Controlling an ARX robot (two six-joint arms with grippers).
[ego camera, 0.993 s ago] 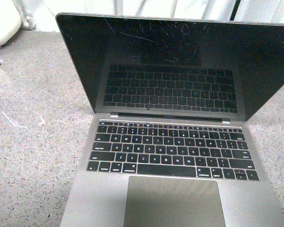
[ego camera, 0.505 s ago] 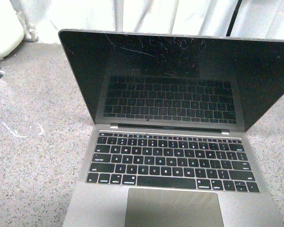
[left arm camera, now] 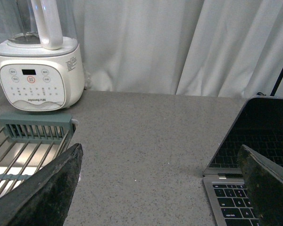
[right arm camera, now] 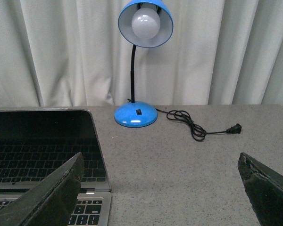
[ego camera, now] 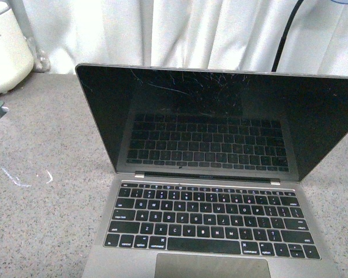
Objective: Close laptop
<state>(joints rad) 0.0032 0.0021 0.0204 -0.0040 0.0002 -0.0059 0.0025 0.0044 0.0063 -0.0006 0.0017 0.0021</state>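
Note:
The laptop (ego camera: 211, 174) stands open on the grey speckled counter, its scratched black screen upright and its black keys and trackpad facing me. Neither gripper shows in the front view. My left gripper (left arm camera: 165, 181) is open and empty, over bare counter beside the laptop (left arm camera: 252, 155); one finger overlaps its corner in the view. My right gripper (right arm camera: 162, 186) is open and empty, over bare counter on the laptop's (right arm camera: 42, 150) other side.
A white blender (left arm camera: 37, 70) and a grey-green dish rack (left arm camera: 26, 141) stand on the left. A blue desk lamp (right arm camera: 141, 61) with a black cord and plug (right arm camera: 203, 129) stands on the right. White curtains hang behind.
The front view has tilted up or drawn back: the laptop sits lower in the frame and more curtain shows. The screen's angle looks much the same.

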